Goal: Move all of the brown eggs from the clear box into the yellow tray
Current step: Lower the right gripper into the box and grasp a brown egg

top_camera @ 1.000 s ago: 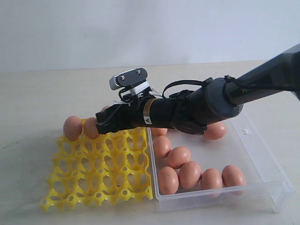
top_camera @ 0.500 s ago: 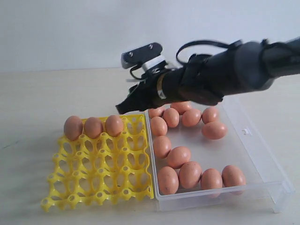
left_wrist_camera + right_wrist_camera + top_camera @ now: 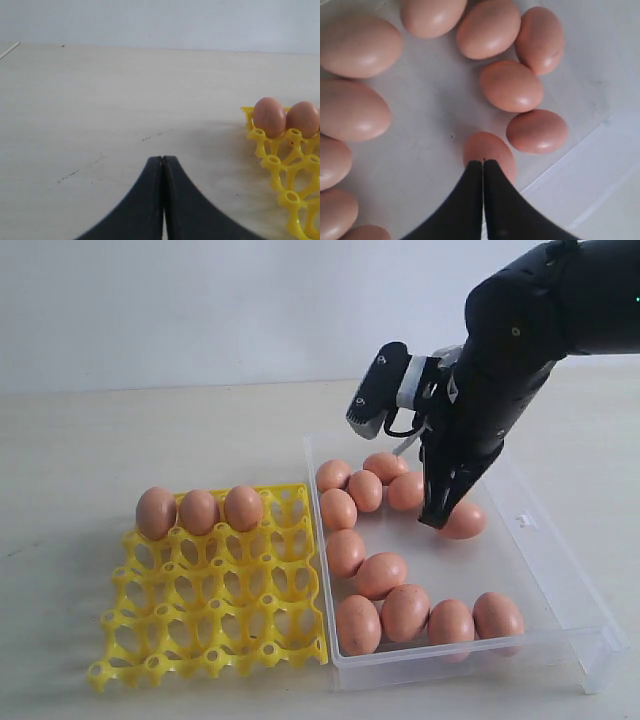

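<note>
Tool (image 3: 432,521) on right hangs closed above eggs (image 3: 381,574) in clear box (image 3: 545,570).

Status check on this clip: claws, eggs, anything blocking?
Left claw shut, empty, beside yellow tray. Right claw shut, empty, over clear box. Three brown eggs trayed, rest in box. Nothing blocking.

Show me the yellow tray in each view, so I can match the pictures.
Exterior view: the yellow tray lies left of the clear box, three eggs in its far row.
Left wrist view: one tray corner shows beyond the shut left hand, holding two eggs.
Right wrist view: not in it.
Shared landmark: the tray's corner egg, in the exterior and left wrist views.
</note>
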Controlling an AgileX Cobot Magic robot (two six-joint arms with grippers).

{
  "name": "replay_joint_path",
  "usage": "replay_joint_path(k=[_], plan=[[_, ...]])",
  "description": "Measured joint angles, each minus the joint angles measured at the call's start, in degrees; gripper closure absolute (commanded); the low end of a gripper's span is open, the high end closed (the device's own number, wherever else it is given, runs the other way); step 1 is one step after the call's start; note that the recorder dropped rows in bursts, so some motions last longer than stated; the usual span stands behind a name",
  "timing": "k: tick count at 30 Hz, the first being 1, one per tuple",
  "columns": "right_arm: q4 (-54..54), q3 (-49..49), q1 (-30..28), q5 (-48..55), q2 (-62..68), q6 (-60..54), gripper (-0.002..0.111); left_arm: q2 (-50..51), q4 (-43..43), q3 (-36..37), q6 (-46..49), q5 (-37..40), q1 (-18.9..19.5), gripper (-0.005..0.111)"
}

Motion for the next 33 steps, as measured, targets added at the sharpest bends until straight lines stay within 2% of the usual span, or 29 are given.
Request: replay_joint_path(k=[2,6,9,15,24,26,28,29,30,31,33], plan=[[2.11,0.0,-0.95,0.25,0.0,-4.17,0.087,0.0,0.0,0.0,0.0,0.0,0.0,0.107],[4.07,0.0,-2.8,1.43,0.0,-10.98,0.059,0.0,0.0,0.0,0.0,0.0,0.0,0.107],[4.11,0.0,-3.8,2.04,0.13,-14.88,0.045,0.0,0.0,0.0,0.0,0.0,0.0,0.107],[4.38,0.0,-4.39,1.82,3.75,-19.34,0.043,0.0,0.0,0.0,0.0,0.0,0.0,0.107],[4.62,0.0,-4.39,-0.88,9.91,-20.09,0.045,0.0,0.0,0.0,0.0,0.0,0.0,0.107],[4.36,0.0,-4.39,-1.96,11.3,-20.34,0.048,0.0,0.0,0.0,0.0,0.0,0.0,0.107],[3.99,0.0,-4.39,-2.2,12.32,-20.34,0.057,0.0,0.0,0.0,0.0,0.0,0.0,0.107],[3.88,0.0,-4.39,-2.2,12.9,-20.34,0.072,0.0,0.0,0.0,0.0,0.0,0.0,0.107],[3.75,0.0,-4.39,-2.2,13.89,-20.34,0.083,0.0,0.0,0.0,0.0,0.0,0.0,0.107],[3.75,0.0,-4.39,-2.2,14.19,-20.19,0.104,0.0,0.0,0.0,0.0,0.0,0.0,0.107],[3.75,0.0,-4.39,-2.2,14.08,-18.88,0.108,0.0,0.0,0.0,0.0,0.0,0.0,0.107]])
